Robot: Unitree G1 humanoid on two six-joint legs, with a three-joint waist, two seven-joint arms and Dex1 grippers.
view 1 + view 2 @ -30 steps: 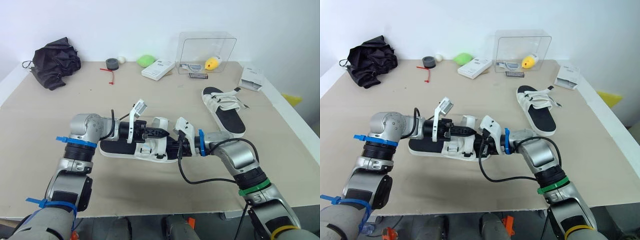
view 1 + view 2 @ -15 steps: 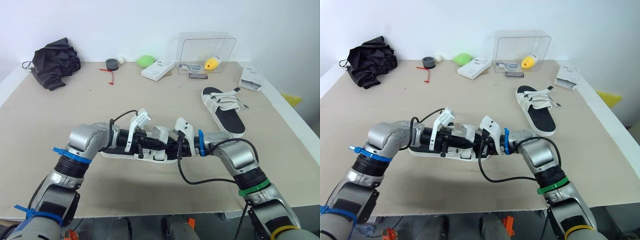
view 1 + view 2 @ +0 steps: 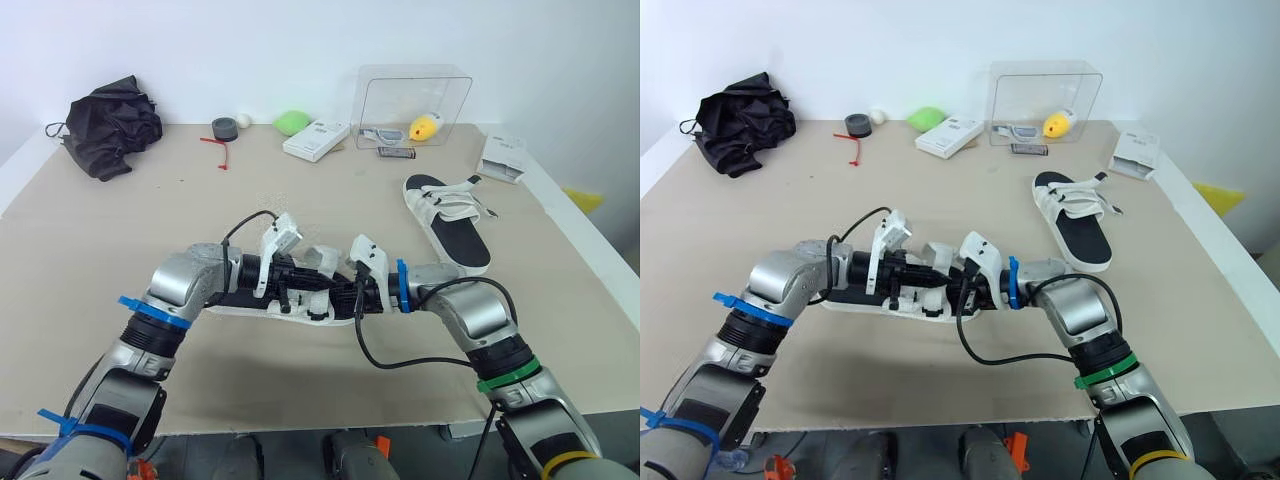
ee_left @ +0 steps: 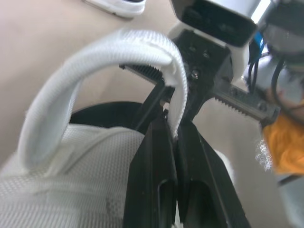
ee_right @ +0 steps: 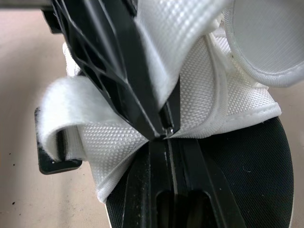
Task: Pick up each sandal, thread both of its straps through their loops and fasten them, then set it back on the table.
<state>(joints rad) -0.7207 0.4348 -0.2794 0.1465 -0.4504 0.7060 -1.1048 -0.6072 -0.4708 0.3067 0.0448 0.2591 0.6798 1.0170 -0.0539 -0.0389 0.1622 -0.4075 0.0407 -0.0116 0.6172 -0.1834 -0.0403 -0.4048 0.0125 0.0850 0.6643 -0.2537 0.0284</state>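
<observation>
White webbing, black sole: the near sandal (image 3: 232, 306) lies mid-desk, lengthwise across the robot's front, with both arms meeting over its straps. The far sandal (image 3: 447, 220) rests well apart on the right side of the desk (image 3: 300, 200), its straps loose, with free ends sticking out past the upper.

- Left claw (image 4: 175, 137): narrow, pinching the free end of a strap (image 4: 95, 52), which arches up from the mesh upper in a tall hoop.
- Right claw (image 5: 167, 137): fingers drawn nearly together, tips nipped into the webbing of the upper beside the left claw. It looks like a hold on the sandal, though the pinch itself is partly hidden by cloth.
- Black plastic loop (image 5: 51, 162) sits at the sandal's edge with a fold of white strap around it. I cannot tell whether that strap is fully through.

Judged step: feeding or tightening a strap on the near sandal; first sandal, fastening not yet done.

To do it well:
- The right claw should pin the upper firmly, so the sandal does not skid on the desk.
- The left claw should pull along the strap's own line, without twisting it.
- Lay the hoop down flat before pressing the fastening surfaces together.
- The claws are crowded, so short moves are safest.
</observation>
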